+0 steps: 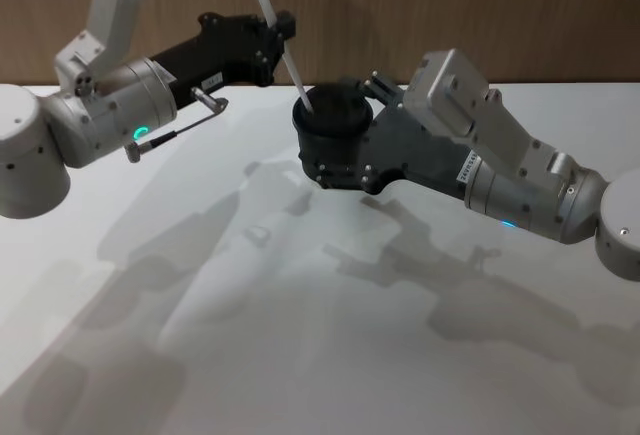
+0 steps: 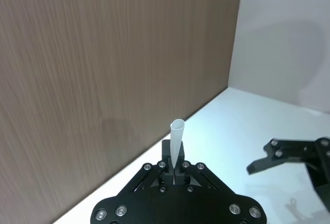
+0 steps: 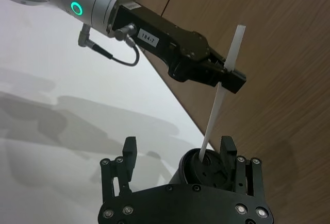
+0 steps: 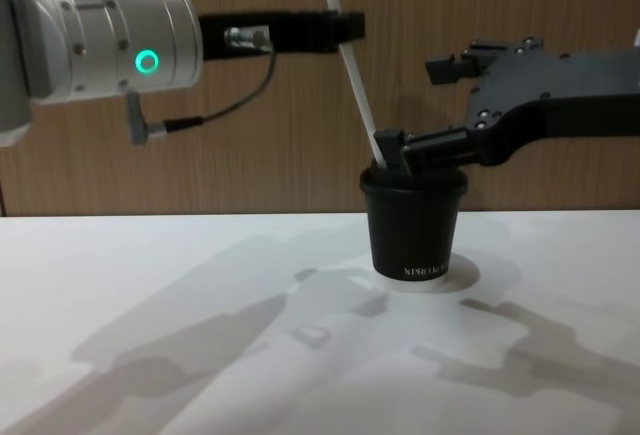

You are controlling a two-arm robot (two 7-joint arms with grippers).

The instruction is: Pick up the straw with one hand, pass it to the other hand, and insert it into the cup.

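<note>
A white table spreads across the foreground, matte and plain, crossed by soft grey shadows. Behind it stands a brown wood-grain wall, its grain running up and down in the head view; the chest view shows the wall meeting the table along a straight edge. In the left wrist view the wall ends at a corner beside a plain white wall

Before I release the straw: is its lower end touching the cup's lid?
Touching. In the right wrist view the straw, held by the left gripper, has its tip in the lid opening of the cup.
</note>
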